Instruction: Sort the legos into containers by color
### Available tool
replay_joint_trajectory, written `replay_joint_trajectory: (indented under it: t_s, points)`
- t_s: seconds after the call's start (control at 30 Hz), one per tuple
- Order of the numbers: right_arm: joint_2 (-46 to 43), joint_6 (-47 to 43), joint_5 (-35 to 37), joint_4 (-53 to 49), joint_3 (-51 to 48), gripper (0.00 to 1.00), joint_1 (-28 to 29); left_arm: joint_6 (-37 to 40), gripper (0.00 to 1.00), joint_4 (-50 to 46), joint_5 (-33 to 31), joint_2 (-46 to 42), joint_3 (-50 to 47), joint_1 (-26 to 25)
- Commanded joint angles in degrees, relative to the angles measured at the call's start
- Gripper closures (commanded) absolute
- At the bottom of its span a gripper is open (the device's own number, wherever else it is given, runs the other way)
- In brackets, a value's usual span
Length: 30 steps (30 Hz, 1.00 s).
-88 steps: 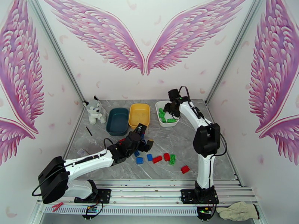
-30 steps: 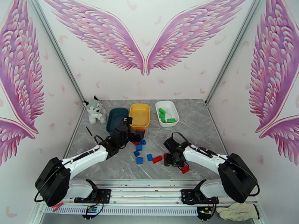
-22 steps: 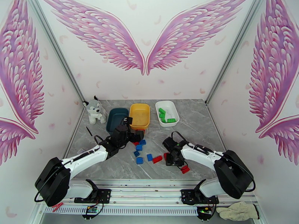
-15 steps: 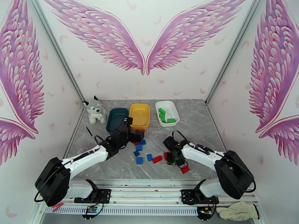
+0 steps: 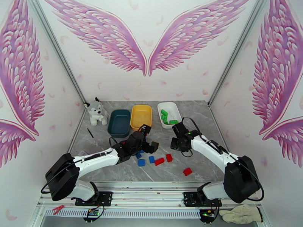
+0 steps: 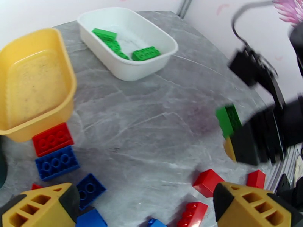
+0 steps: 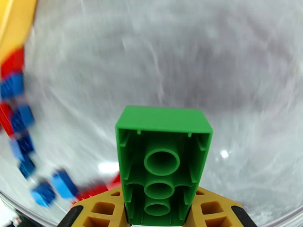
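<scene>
my right pincer (image 7: 159,212) pinches a green studded plastic brick (image 7: 163,156), left pincer (image 6: 146,205) spread; white plastic tray (image 6: 125,70) at one o'clock has greens (image 6: 146,53); red bricks (image 5: 159,161) and blue bricks (image 5: 141,162) unsorted.

The green brick (image 7: 163,163) looks glossy moulded plastic, the table (image 6: 151,110) smooth, polished grey marble.

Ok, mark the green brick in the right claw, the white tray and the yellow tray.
green brick (image 7: 163,163): right wrist view, hollow underside.
white tray (image 6: 128,70): left wrist view, near outer wall.
yellow tray (image 6: 49,118): left wrist view, near outer wall.
</scene>
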Motion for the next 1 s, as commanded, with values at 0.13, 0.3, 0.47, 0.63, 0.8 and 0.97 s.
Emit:
replay_joint_trajectory:
  t_s: [0.13, 0.3, 0.47, 0.63, 0.8, 0.97]
  points:
    - [14.6, -1.5, 6.1, 1.3, 19.1, 0.72, -1.7, 1.0, 0.01, -2.3, -3.9, -0.9, 1.5, 0.0]
    - [25.2, -2.1, 13.7, -2.6, 35.4, 0.72, -2.2, 0.0, 0.01, -2.2, -4.8, -3.2, -0.1, 1.6]
    - [36.1, -2.3, 14.9, -9.2, 52.7, 0.65, -3.0, -0.9, 0.01, -2.4, -5.1, -5.2, -1.4, 3.2]
    - [41.4, -3.4, 13.3, -13.0, 62.3, 0.41, -3.1, -1.4, 0.01, -3.0, -5.5, -6.0, -1.8, 3.9]
    - [34.0, -4.7, 11.8, -8.6, 53.3, 0.26, -2.2, -1.8, 0.01, -3.6, -6.3, -6.6, -1.9, 4.5]
    - [22.4, -5.8, 6.5, -3.0, 39.2, 0.33, 0.8, -1.9, 0.01, -4.4, -7.2, -6.6, -1.7, 4.9]
